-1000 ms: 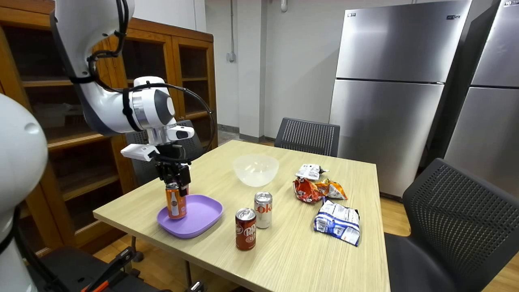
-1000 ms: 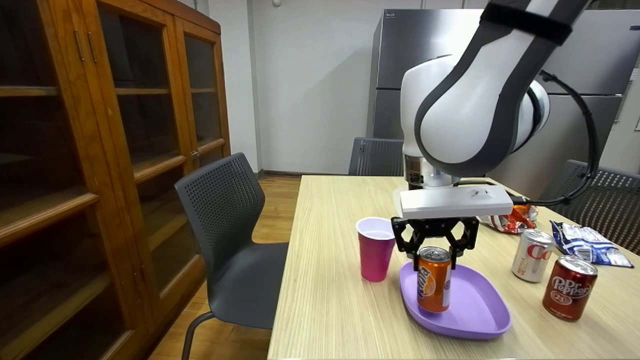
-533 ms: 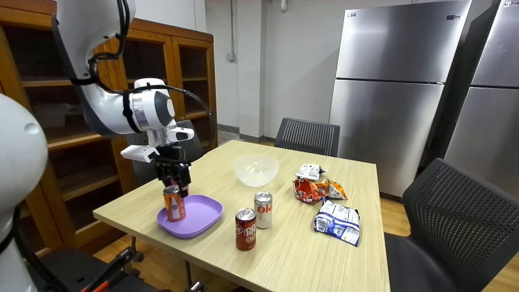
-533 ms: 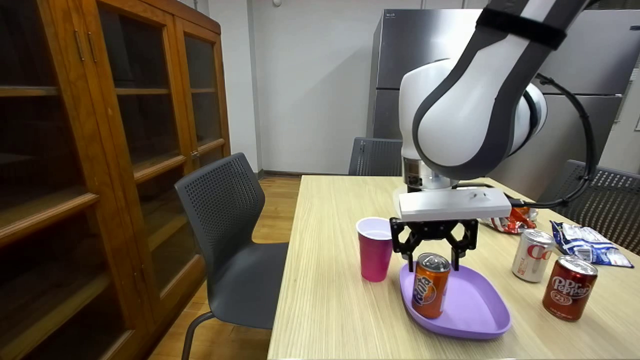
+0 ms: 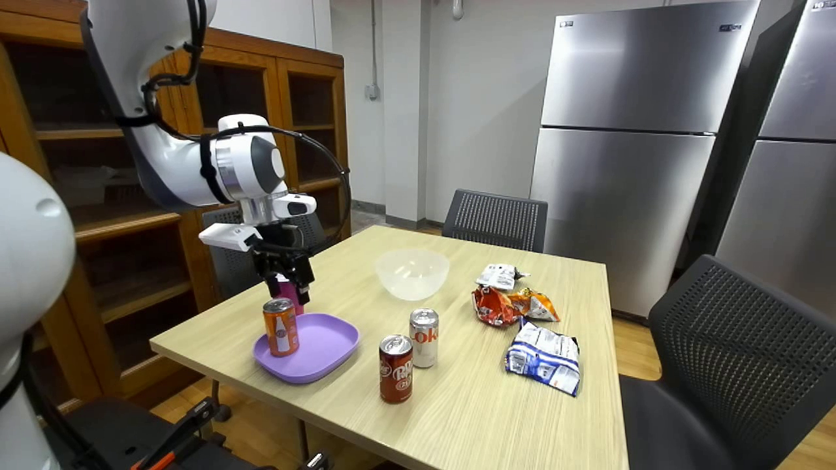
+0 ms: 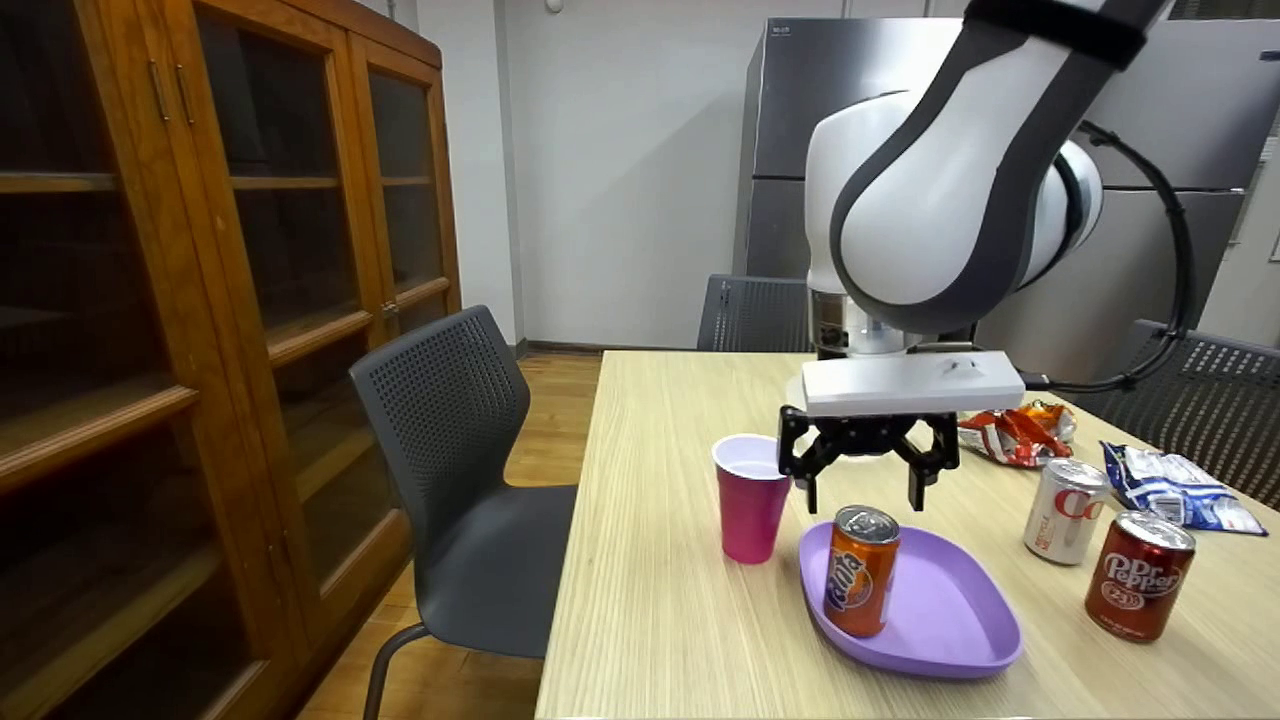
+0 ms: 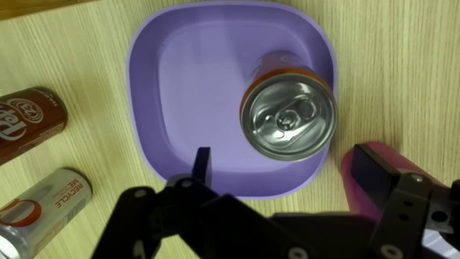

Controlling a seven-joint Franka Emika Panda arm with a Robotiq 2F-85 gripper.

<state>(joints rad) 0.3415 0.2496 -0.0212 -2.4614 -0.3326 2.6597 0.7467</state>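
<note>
An exterior view gives the brand lettering on the orange Fanta can [image 6: 860,575], the wrist view its silver lid [image 7: 287,117]; the gripper [image 6: 865,495], fingers wide apart and clear of the can, hangs near its top. The translucent white bowl [image 5: 413,277] appears whole in an exterior view, as does the white snack bag [image 5: 498,276] near the red packet [image 5: 494,307]. The purple plate [image 6: 950,610] holds the can, upright near its rim; just beside the plate stands the pink plastic cup [image 6: 752,510], whose white interior shows in an exterior view.
</note>
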